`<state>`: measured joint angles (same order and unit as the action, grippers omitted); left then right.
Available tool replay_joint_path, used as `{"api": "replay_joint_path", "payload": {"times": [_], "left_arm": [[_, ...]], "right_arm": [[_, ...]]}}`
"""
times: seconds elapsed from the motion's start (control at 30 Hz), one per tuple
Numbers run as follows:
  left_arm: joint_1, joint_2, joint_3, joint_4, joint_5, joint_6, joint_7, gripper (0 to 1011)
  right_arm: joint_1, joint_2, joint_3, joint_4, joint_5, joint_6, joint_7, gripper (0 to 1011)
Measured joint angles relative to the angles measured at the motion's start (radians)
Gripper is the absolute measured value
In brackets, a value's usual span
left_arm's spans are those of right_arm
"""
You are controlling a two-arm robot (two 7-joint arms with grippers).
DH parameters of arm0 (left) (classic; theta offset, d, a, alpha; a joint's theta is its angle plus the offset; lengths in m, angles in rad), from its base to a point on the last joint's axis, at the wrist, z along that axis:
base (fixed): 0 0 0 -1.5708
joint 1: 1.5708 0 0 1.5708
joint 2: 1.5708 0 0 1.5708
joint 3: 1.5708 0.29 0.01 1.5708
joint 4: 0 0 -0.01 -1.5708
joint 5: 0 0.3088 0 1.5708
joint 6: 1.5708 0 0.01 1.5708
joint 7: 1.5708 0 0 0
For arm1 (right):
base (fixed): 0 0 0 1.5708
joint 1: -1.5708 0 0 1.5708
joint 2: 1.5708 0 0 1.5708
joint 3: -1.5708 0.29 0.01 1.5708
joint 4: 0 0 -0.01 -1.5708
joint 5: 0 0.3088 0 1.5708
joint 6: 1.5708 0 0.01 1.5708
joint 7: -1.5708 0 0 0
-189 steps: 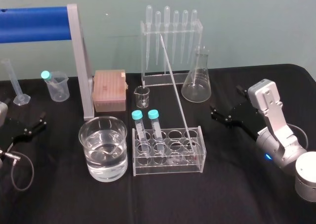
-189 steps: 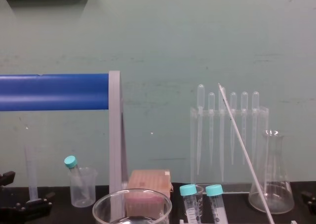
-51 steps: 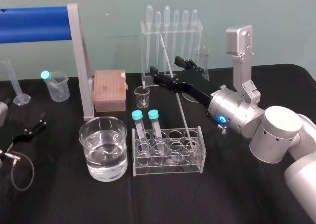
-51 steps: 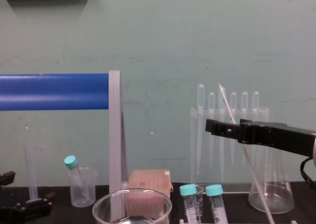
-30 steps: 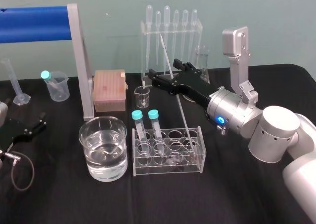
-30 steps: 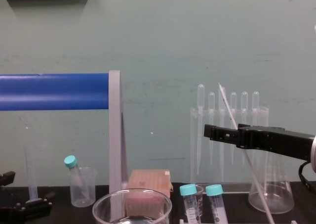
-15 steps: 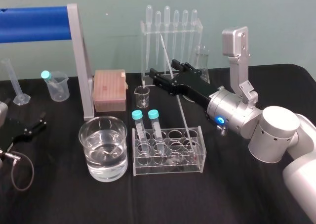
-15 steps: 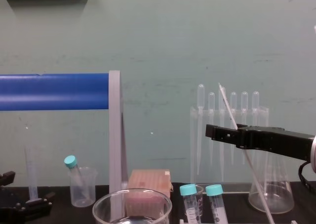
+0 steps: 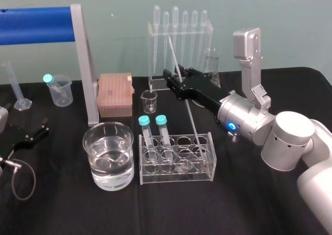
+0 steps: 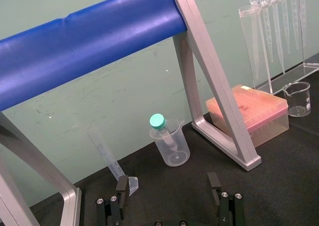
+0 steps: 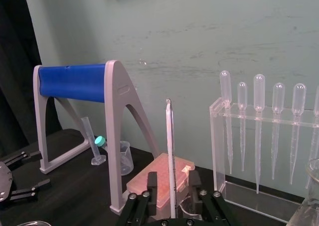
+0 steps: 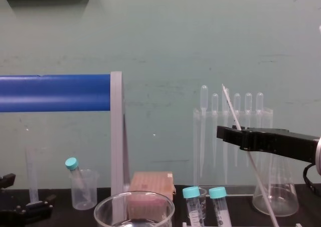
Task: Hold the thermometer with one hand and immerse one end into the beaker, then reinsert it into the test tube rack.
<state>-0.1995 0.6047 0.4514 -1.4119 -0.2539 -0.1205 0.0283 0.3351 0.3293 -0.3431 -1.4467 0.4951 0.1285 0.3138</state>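
Thermometer [image 9: 191,118] stands in the test tube rack [image 9: 176,179], lower end in a back-row hole near the rack's right end, leaning so its top tilts back-left toward the pipette stand [image 9: 207,38]. Big to small on the black worktop [image 9: 233,198]: blue-bar frame [image 9: 36,25] at far left; beaker [image 9: 89,147] just left of the rack, approx half full of clear liquid; the rack w/ two teal-capped tubes [image 9: 144,122] in its left holes; conical flask [image 12: 281,192] behind-right; pipette stand w/ six bulb pipettes [image 9: 175,17] hanging in it; pinkish tip box [image 9: 114,95]; plastic cup [image 9: 61,96] holding one teal-capped tube; small glass cup [image 9: 149,101] btwn tip box and pipette stand. Right gripper [image 9: 175,74] reaches in from the right, above the rack, at the rod's upper part. Its fingers [image 11: 137,206] sit one each side of the rod, narrowly spread, w/ a thin gap either side in the right wrist view, so no firm pinch is visible. Left gripper [image 9: 37,131] lies parked at the worktop's left edge, fingers wide apart. Vs 0.5 s ago the right fingers have drawn in closer round the rod. Vs 6.3 s ago, that arm was low at the right, well clear of the rack. Thermometer's lean and hole are unchanged.
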Motion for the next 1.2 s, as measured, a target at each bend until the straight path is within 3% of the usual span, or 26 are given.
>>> {"api": "replay_joint_path", "payload": {"times": [0.17,0.23,0.43,1.2], "left_arm": [[0.000,0.000,0.000,0.000,0.000,0.000,0.000,1008],[0.000,0.000,0.000,0.000,0.000,0.000,0.000,1008],[0.000,0.000,0.000,0.000,0.000,0.000,0.000,1008],[0.000,0.000,0.000,0.000,0.000,0.000,0.000,1008]], "right_arm": [[0.000,0.000,0.000,0.000,0.000,0.000,0.000,301],[0.000,0.000,0.000,0.000,0.000,0.000,0.000,197],[0.000,0.000,0.000,0.000,0.000,0.000,-0.001,56],[0.000,0.000,0.004,0.000,0.001,-0.001,0.000,55]]}}
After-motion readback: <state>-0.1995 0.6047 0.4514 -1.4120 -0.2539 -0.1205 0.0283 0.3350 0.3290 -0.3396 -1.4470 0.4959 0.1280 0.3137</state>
